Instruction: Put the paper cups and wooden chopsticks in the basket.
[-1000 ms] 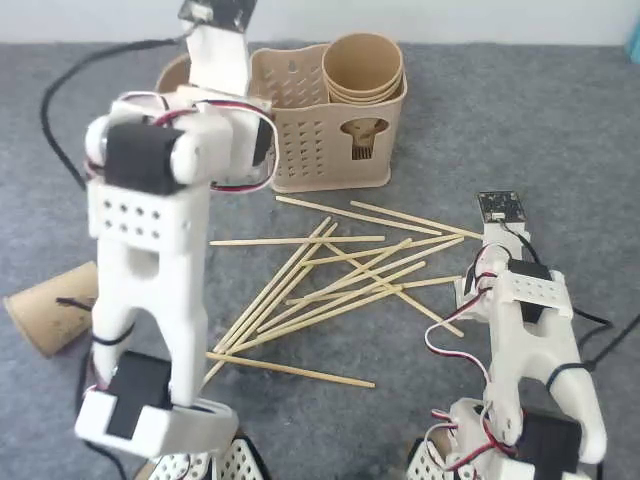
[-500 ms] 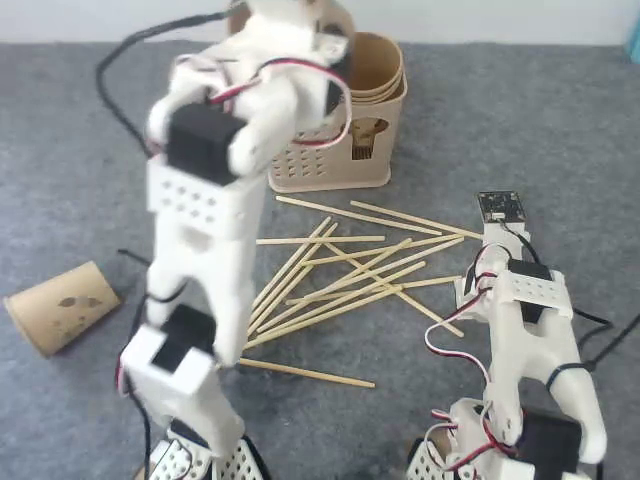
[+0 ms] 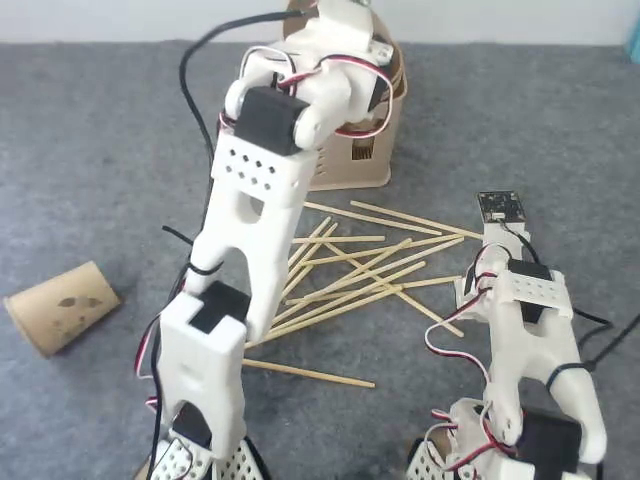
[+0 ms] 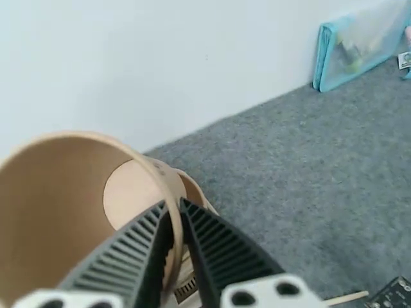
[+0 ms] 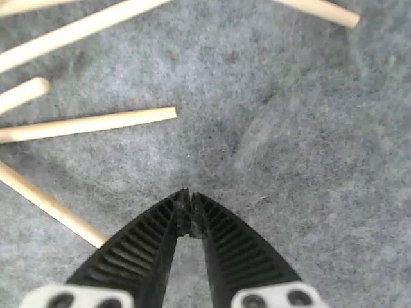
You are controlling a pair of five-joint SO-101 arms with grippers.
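My left gripper (image 4: 172, 208) is shut on the rim of a tan paper cup (image 4: 58, 192), one finger inside and one outside. The left arm (image 3: 300, 100) stretches over the beige basket (image 3: 350, 165) at the back of the table and hides its top. A second paper cup (image 3: 60, 305) lies on its side at the far left. Several wooden chopsticks (image 3: 370, 270) are scattered on the grey carpet in the middle. My right gripper (image 5: 191, 196) is shut on nothing, its tips down on the carpet beside chopsticks (image 5: 83, 125).
The right arm (image 3: 530, 310) stands at the right front, close to the right ends of the chopsticks. A pale wall runs behind the basket. A light blue pouch (image 4: 359, 45) leans against the wall farther right. Open carpet lies at the far right.
The left arm has swung from the basket's left side to the right and back, carrying its paper cup over the basket. The right arm has not moved.
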